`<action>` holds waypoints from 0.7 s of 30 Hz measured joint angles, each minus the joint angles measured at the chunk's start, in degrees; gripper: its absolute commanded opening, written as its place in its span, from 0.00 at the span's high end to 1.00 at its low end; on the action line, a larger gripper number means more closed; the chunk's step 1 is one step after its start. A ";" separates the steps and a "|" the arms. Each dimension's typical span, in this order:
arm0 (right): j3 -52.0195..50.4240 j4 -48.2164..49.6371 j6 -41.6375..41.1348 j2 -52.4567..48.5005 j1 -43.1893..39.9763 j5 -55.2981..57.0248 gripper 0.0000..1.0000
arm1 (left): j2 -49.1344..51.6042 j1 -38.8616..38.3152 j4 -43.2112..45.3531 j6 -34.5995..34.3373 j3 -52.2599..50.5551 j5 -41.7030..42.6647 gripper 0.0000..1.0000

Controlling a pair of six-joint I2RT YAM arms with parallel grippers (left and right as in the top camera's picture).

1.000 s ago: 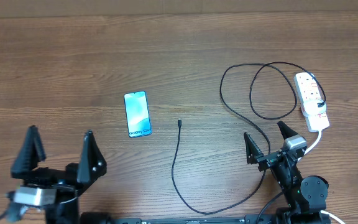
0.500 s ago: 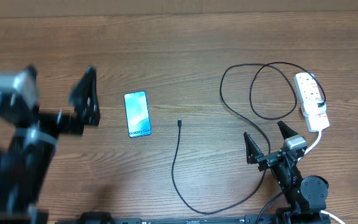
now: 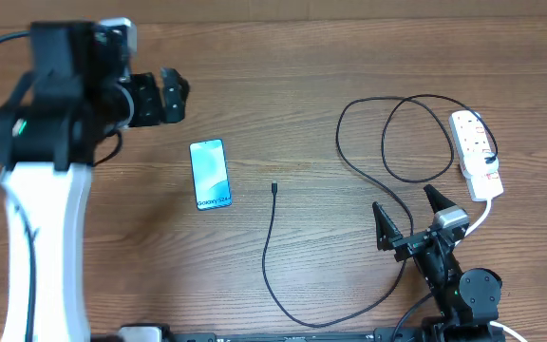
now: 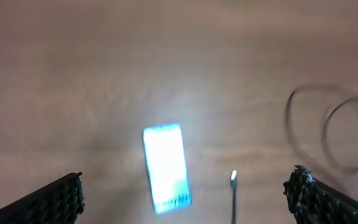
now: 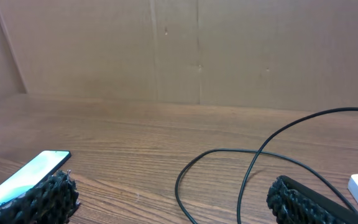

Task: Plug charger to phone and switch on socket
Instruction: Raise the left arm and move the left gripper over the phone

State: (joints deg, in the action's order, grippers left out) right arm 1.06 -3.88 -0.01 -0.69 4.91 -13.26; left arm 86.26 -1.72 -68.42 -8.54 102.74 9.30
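Phone: the slim rectangular phone (image 3: 210,174) with a lit light-blue screen lies flat and face up, left of centre on the brown wood-grain table (image 3: 302,66).
Socket: the white elongated power strip (image 3: 476,152) sits near the table's right edge, and its thick white cord (image 3: 483,214) trails toward the right arm.
Charger: the long thin black charger cable (image 3: 266,249) loops wide beside the power strip. It then runs round to its small black plug tip (image 3: 274,188), which rests just right of the phone without touching it.
Cable handling: it is probably light and limp, so it will trail and tug. It is best pinched on the stiff end just behind the tip (further back it would flop).
Phone handling: it looks smooth, thin and likely slippery. It may slide when the plug pushes in, so brace it by its long edges.
Left gripper: the left gripper (image 3: 162,95) hangs high over the far left of the table, jaws spread wide with nothing between them. Its camera looks down, blurred, on the phone and the plug tip.
Right gripper: the right gripper (image 3: 406,214) sits low at the front right, jaws wide apart and empty.
Changed: a second ago the left arm was higher at the front-left corner, and it has since swung down toward the far side. The right arm, phone, charger cable and power strip have not moved.
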 measured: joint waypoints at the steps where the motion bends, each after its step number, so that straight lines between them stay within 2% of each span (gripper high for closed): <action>1: 0.00 0.00 0.00 0.00 0.00 0.00 0.00 | 2.12 0.00 -1.33 0.00 0.04 0.00 0.00; 7: 0.00 -0.02 0.00 0.00 0.00 0.02 0.00 | 14.93 0.00 -8.74 -0.02 0.07 1.03 0.00; 17: 0.00 -0.02 0.00 0.00 0.02 0.00 0.00 | 33.40 0.00 -9.20 -0.02 0.07 2.86 0.00; 21: 0.00 0.00 0.00 0.00 0.02 0.00 0.00 | 39.34 0.00 -10.40 -0.09 0.07 3.69 0.11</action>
State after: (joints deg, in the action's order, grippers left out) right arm 1.06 -3.88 -0.01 -0.69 4.93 -13.26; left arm 125.60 -1.72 -78.83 -8.62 102.80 12.99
